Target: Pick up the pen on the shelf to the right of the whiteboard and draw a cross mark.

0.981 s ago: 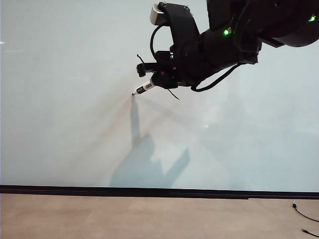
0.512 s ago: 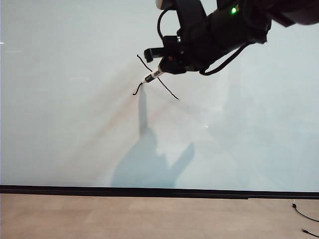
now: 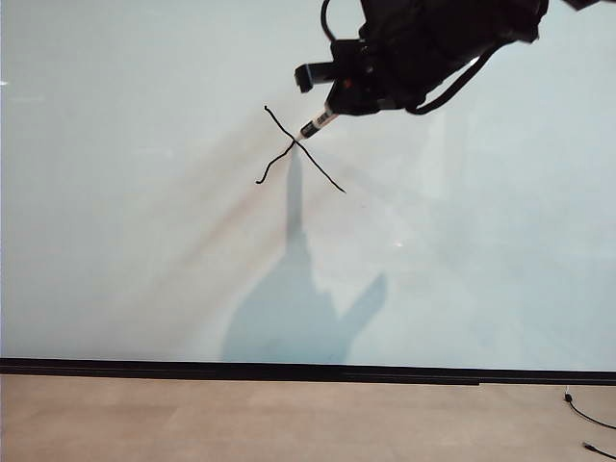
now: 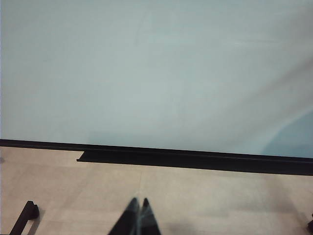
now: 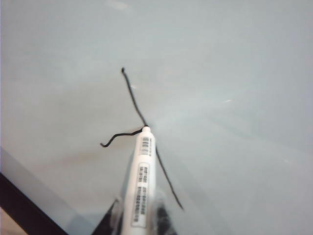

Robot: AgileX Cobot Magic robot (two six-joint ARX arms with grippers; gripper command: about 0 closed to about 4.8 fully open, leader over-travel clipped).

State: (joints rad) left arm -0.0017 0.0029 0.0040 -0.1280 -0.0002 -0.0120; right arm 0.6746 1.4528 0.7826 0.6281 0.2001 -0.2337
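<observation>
1. The right gripper (image 3: 332,104) hangs high against the whiteboard (image 3: 115,250), its jaws closed tight on the pen (image 3: 317,123). The barrel juts out ahead of the jaws, slanting down toward the board.

2. The pen tip sits right where the two strokes meet. In the right wrist view the pen (image 5: 141,186) runs straight out from between the jaws, its tip at the crossing of the cross mark (image 5: 139,134).

3. The cross mark (image 3: 298,152) is partly drawn. One long stroke runs complete, from its far end above the tip down past the barrel. The second stroke reaches only from its hooked outer end up to the crossing, so the half on the jaws' own side of the crossing is missing.

4. My judgement: picking up the pen is done, the first stroke is done, and the second stroke is about half done. What is left is to carry the tip on past the crossing toward the jaws' side, then lift off the board.

5. The left gripper (image 4: 138,218) rests low above the floor (image 4: 220,196), well apart from the mark. Its jaws are closed together with nothing between them, and the black strip (image 4: 195,160) at the board's lower edge lies ahead of them.
</observation>
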